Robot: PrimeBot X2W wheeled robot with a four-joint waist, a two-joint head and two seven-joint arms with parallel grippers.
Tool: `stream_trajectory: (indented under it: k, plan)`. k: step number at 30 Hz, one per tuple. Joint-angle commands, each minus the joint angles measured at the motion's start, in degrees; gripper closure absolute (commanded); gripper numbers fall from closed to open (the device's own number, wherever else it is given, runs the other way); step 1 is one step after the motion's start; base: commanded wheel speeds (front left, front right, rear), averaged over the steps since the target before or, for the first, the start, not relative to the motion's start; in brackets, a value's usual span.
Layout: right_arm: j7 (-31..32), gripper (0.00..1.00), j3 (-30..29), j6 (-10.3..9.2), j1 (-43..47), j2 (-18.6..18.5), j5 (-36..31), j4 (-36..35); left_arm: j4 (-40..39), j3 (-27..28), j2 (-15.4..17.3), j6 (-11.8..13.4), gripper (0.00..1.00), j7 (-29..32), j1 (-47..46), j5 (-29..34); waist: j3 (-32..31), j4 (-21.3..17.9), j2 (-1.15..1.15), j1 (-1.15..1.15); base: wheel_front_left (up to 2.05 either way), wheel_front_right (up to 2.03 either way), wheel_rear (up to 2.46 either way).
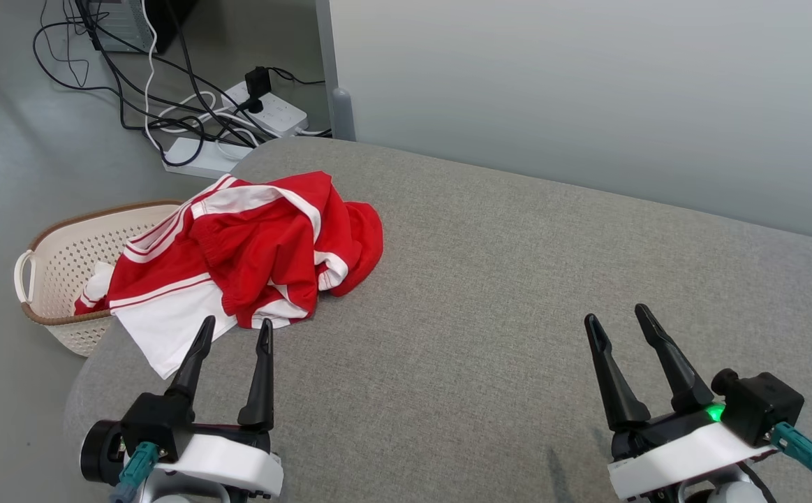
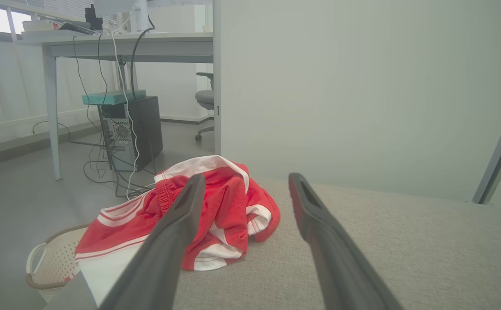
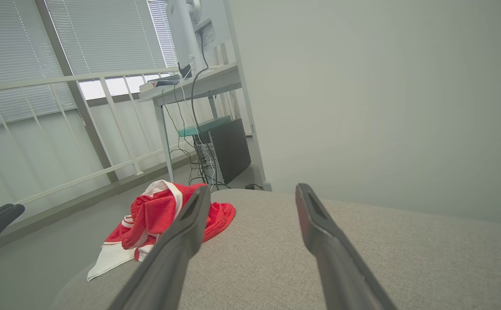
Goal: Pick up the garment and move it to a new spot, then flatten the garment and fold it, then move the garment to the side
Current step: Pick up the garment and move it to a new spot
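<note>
Basket (image 1: 63, 265) at 9 o'clock, off bench (image 1: 482, 279) edge. Garment (image 1: 252, 244) crumpled at 10 o'clock on bench, part overhanging basket. Left gripper (image 1: 237, 321) just short of white hem, fingers apart, empty. Right gripper (image 1: 616, 313) at 4 o'clock, fingers apart, well clear of cloth. We judge pickup not yet begun; next we need short forward reach and firm pinch on cloth.

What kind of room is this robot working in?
Probably an office or lab: a desk with a computer tower under it, a power strip on the floor, and an office chair.
</note>
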Motion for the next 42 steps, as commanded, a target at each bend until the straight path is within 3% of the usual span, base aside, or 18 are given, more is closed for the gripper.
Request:
stream_trajectory:
  k: [1,13,22,36,42]
  plan:
    - [-0.8,0.0,1.0,0.42,-2.5,-0.7,0.5,-1.5,-1.6,2.0,0.3,0.5,0.0,-0.6,-2.9,0.1,0.1,-0.1,0.0,0.0,0.0,0.0,0.0]
    - [-0.8,0.0,1.6,0.42,-2.9,-1.8,1.1,-1.9,0.6,2.4,0.3,0.4,0.0,-0.6,-5.7,-0.6,2.3,-2.9,0.0,0.0,0.0,0.0,0.0]
    - [-0.8,0.0,2.1,0.42,-4.5,-3.5,1.2,-2.4,5.2,3.6,0.3,2.6,0.0,-0.6,-10.9,-0.3,5.9,-5.6,0.0,0.0,0.0,0.0,0.0]
    - [-0.8,0.0,3.2,0.42,-7.4,-5.2,1.6,-3.0,22.5,6.5,3.2,5.2,0.0,-0.5,-25.1,1.0,12.6,-9.1,0.0,0.0,0.0,0.0,0.0]
    - [-0.8,0.0,3.6,0.42,-8.7,-5.6,1.9,-3.4,29.9,7.2,5.2,7.7,0.0,1.3,-30.3,1.6,15.8,-10.3,0.0,0.0,0.0,0.0,0.0]
